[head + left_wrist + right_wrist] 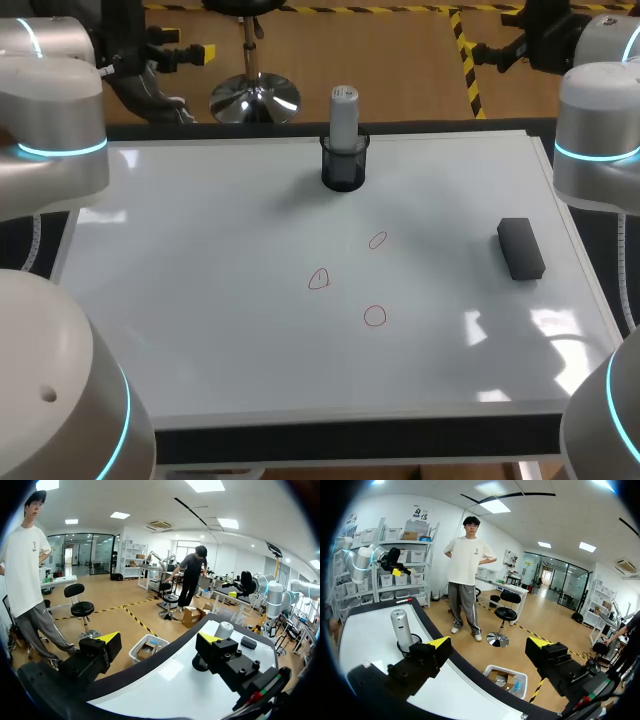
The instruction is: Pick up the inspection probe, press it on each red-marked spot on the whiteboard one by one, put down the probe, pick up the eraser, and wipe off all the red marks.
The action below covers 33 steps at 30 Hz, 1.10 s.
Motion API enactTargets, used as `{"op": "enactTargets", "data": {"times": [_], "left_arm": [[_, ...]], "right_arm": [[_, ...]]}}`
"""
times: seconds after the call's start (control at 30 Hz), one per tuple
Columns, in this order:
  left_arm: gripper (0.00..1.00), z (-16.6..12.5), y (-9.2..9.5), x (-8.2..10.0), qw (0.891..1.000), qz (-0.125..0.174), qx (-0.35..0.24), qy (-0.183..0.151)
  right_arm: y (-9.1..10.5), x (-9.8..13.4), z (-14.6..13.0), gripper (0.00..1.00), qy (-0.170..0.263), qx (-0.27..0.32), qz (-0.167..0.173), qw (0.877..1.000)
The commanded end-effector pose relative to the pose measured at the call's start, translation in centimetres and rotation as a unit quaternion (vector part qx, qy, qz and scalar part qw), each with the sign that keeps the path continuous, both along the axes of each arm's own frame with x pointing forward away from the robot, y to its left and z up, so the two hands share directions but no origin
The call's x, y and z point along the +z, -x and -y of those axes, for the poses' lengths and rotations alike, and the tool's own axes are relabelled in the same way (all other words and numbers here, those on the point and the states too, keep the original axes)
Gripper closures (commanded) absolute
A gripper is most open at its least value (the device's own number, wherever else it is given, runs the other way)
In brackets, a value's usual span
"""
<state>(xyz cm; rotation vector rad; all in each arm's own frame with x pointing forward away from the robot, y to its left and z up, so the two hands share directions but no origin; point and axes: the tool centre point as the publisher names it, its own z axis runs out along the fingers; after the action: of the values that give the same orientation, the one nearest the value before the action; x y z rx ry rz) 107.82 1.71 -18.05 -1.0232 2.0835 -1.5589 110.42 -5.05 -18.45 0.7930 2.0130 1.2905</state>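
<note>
Grey cylindrical inspection probe (pixel 344 110): upright in black cup holder (pixel 344 168) at far edge of whiteboard (pixel 200 300), untouched. Left gripper (pixel 159 639), right gripper (pixel 490 642): fingers spread, nothing held. Risk: off-centre grab tipping cup holder or lifting it along.

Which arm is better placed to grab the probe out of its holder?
Neither, clearly. Both grippers are open and empty. The probe in its black holder stands about midway between the two grippers.
</note>
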Motion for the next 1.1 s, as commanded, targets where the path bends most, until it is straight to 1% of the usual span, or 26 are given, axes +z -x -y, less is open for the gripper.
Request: {"op": "enactTargets", "data": {"times": [0.03,0.1,0.13,0.2,0.4,0.53,0.6,0.87,1.0,1.1], "left_arm": [[0.0,-0.1,-0.2,0.1,1.0,0.002,-0.018,0.001],[0.0,0.1,0.0,0.1,1.0,0.007,-0.028,0.005],[0.0,0.2,0.0,0.1,0.999,0.008,-0.034,0.002],[0.0,0.5,0.1,0.1,0.999,0.013,-0.048,0.011],[0.0,1.0,0.3,-0.1,0.997,0.022,-0.075,0.009],[0.0,1.6,0.7,-0.1,0.994,0.032,-0.108,0.013],[0.0,1.9,1.0,0.0,0.99,0.043,-0.132,0.018],[0.0,2.3,1.2,-0.3,0.986,0.046,-0.158,0.016],[0.0,2.9,1.3,-0.5,0.981,0.049,-0.185,0.017],[0.0,3.6,1.5,-0.6,0.975,0.054,-0.214,0.019]], "right_arm": [[0.0,0.0,0.0,0.0,0.0,0.0,0.0,1.0],[0.0,0.0,0.0,0.0,0.0,0.0,0.0,1.0],[0.0,0.0,0.0,0.0,0.0,0.0,0.0,1.0],[0.0,0.0,0.0,0.0,0.0,0.0,0.0,1.0],[0.0,0.0,0.0,0.0,0.0,0.0,0.0,1.0],[0.0,0.0,0.0,0.0,0.0,0.0,0.0,1.0],[0.0,0.0,0.0,0.0,0.0,0.0,0.0,1.0],[0.0,0.0,0.0,0.0,0.0,0.0,0.0,1.0],[0.0,0.0,0.0,0.0,0.0,0.0,0.0,1.0],[0.0,0.0,0.0,0.0,0.0,0.0,0.0,1.0]]}}
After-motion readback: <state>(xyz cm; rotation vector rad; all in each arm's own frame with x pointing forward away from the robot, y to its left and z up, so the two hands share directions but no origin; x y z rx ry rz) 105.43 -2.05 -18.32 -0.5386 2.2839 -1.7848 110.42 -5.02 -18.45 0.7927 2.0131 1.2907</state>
